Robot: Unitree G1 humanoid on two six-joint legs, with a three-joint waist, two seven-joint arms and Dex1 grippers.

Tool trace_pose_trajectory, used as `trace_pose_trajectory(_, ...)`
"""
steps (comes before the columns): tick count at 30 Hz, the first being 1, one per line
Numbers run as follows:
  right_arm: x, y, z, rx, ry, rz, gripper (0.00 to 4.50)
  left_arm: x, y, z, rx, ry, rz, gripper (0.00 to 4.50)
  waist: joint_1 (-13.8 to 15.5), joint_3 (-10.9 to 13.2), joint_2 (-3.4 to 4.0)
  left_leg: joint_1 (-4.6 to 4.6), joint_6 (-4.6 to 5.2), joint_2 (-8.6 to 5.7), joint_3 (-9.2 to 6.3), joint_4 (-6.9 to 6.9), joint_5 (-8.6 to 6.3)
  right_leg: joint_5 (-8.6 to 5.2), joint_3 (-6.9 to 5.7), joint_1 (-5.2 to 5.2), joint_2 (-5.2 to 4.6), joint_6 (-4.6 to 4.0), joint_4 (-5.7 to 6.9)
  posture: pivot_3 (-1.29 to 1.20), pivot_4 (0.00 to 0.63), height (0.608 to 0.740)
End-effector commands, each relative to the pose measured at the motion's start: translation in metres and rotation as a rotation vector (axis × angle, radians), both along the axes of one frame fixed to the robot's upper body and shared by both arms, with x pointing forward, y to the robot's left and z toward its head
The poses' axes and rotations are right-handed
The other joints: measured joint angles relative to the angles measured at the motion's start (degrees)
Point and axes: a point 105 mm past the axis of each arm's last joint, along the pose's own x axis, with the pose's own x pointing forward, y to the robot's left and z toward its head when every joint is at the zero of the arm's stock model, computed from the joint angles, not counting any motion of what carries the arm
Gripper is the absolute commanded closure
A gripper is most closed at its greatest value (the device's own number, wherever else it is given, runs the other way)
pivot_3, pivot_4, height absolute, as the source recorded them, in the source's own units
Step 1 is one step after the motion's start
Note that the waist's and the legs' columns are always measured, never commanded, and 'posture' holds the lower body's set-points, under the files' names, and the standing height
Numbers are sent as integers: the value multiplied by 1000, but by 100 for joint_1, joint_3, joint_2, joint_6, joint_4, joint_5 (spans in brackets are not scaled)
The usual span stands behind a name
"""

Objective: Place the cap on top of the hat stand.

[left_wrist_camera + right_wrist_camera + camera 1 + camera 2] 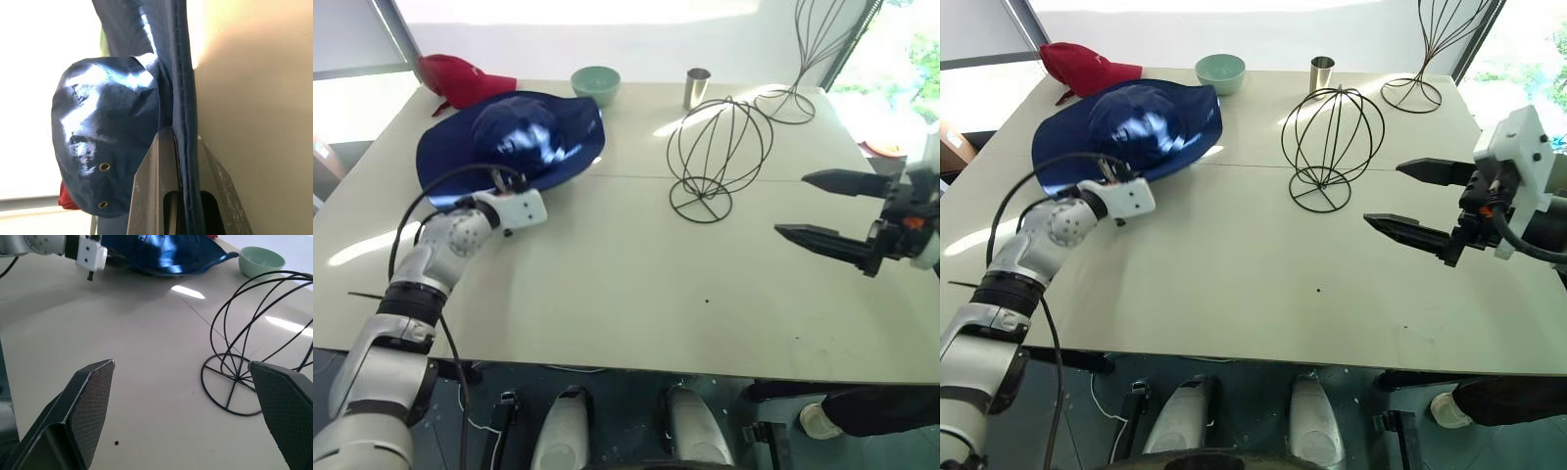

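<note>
Left gripper [178,196] fingers clamped on navy sun hat [514,137] brim; right gripper [818,208] fingers apart. Lift high, centre crown over globe-shaped wire stand [720,157].

The cap [524,137] is navy blue with glossy pale highlights on its crown and two small brass eyelets. The hat stand [717,157] is thin dark wire. A red baseball cap [460,80], a mint-green bowl [595,82] and a silver metal cup [696,87] sit on the cream surface [626,294]. The right claw [186,416] has black fingers [90,406] with a fine cross-hatched pattern
</note>
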Motion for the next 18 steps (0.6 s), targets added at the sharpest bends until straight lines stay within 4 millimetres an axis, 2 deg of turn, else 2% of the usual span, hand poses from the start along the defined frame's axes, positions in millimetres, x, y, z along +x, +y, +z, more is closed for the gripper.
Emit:
trace_pose_trajectory(1,-4,-15,20,-32,-90,-64,0,-1,-26,72,-107,-131,-83,4475,21,0,0,-2,0,0,0,1,0,4,0,1,0,6,-8,0,150,739)
trace_pose_trajectory(3,-5,-25,23,-41,-105,-103,0,-1,-48,103,-139,-183,-143,4475,39,0,0,-3,1,-1,1,1,0,9,0,7,0,15,-22,0,150,739)
trace_pose_trajectory(6,-6,-33,27,-43,-121,-136,0,-2,-70,131,-158,-231,-205,4475,55,0,0,-7,3,-3,2,1,-2,14,0,10,-1,25,-33,0,150,739)
trace_pose_trajectory(8,-8,-41,31,-32,-135,-167,0,-7,-95,156,-159,-293,-278,4475,61,0,-1,-8,5,-3,1,1,-3,15,0,10,0,26,-35,0,150,739)
trace_pose_trajectory(11,-12,-50,37,8,-158,-215,0,-25,-139,190,-131,-422,-425,4475,79,3,-3,-13,6,-3,1,3,-3,16,0,9,0,29,-38,0,150,739)
trace_pose_trajectory(14,-17,-55,39,30,-174,-250,0,-46,-172,195,-27,-550,-563,4475,78,2,-2,-23,9,-4,2,5,-5,16,0,8,-1,32,-49,0,150,739)
trace_pose_trajectory(17,-20,-59,40,47,-184,-284,0,-60,-189,183,54,-599,-661,4475,51,1,1,-21,18,-4,4,3,-10,16,1,8,-1,35,-50,0,150,739)
trace_pose_trajectory(18,-22,-62,40,53,-189,-299,0,-66,-195,171,115,-614,-703,4475,44,1,5,-21,18,-3,4,2,-10,16,1,6,0,36,-49,0,150,739)
